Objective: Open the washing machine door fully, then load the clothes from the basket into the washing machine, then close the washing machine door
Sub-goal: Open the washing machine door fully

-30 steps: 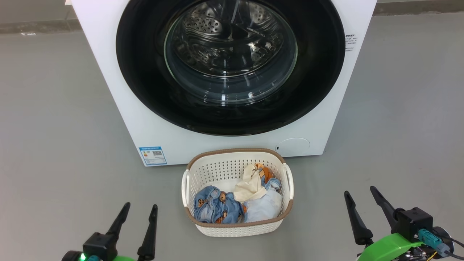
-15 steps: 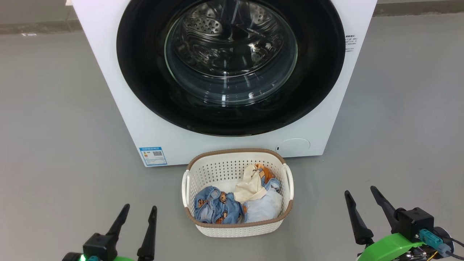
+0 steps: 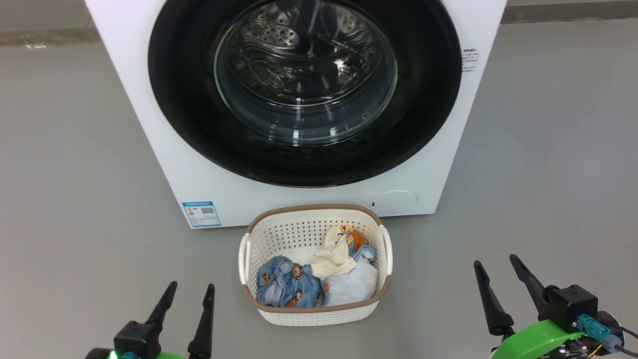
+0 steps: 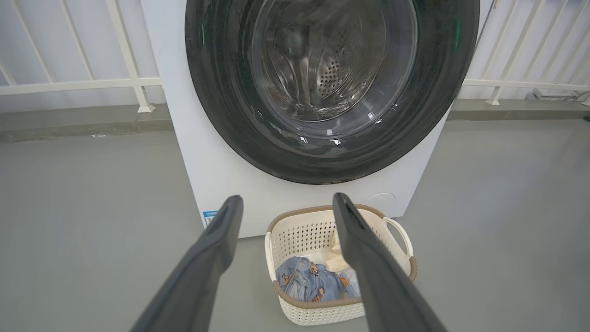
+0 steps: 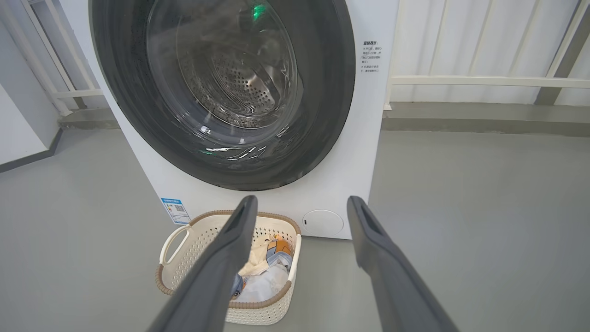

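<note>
The white washing machine [image 3: 174,164] stands on the floor ahead, its round black door [image 3: 189,114] shut flat against the front, the steel drum showing through the glass. Right before it sits the cream basket [image 3: 259,234] holding the clothes [image 3: 289,286]: blue bear-print fabric, a cream piece, a pale piece. My left gripper [image 3: 192,288] hovers open at the lower left, short of the basket. My right gripper [image 3: 496,262] hovers open at the lower right. Both wrist views look at the door [image 4: 221,92] [image 5: 332,92] and the basket [image 4: 299,230] [image 5: 184,258] between spread fingers.
Grey floor lies on both sides of the machine. A white railing [image 4: 78,85] [image 5: 484,81] runs along the wall behind it, with a low kerb at its foot. A blue label [image 3: 201,214] and a round flap [image 3: 396,198] mark the machine's lower front.
The whole head view has shifted slightly, so machine and basket appear a little further left. Both grippers remain open in nearly the same spots in the view.
</note>
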Robot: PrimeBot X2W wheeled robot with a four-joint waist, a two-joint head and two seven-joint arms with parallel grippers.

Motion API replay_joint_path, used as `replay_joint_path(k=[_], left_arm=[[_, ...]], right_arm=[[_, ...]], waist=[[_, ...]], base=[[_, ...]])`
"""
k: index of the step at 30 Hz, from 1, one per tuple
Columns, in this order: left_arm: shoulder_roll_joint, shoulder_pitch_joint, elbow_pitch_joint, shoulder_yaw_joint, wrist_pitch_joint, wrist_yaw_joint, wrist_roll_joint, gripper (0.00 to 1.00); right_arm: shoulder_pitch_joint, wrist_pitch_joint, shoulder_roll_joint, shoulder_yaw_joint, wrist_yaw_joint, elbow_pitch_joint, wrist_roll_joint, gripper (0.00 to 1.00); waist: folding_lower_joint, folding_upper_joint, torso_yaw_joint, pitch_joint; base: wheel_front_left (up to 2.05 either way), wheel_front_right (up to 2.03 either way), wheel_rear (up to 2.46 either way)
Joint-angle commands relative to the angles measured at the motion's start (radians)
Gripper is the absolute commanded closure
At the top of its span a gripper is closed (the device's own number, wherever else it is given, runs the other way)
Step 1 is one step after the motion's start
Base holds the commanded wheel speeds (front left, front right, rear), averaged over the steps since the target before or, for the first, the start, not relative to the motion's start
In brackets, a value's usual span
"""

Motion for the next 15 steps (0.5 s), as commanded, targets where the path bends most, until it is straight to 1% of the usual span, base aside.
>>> replay_joint_path(k=[1,11,15], left_arm=[[0.017,-0.053,-0.019,0.028,-0.011,0.009,0.001,0.0],[0.013,-0.059,-0.026,0.027,-0.011,0.006,-0.011,0.0],[0.01,-0.055,-0.046,0.029,-0.011,0.004,-0.017,0.0]], right_arm=[[-0.022,-0.008,-0.013,0.024,-0.001,-0.029,0.007,0.0],[-0.024,-0.006,-0.011,0.022,-0.001,-0.033,0.005,0.0],[-0.026,-0.007,-0.014,0.021,-0.001,-0.032,0.007,0.0]], waist=[[0.0,0.0,0.0,0.001],[0.0,0.0,0.001,0.002],[0.0,0.0,0.0,0.003]], base=[[1.05,1.05,-2.11],[1.22,1.22,-2.44],[1.03,1.03,-2.06]])
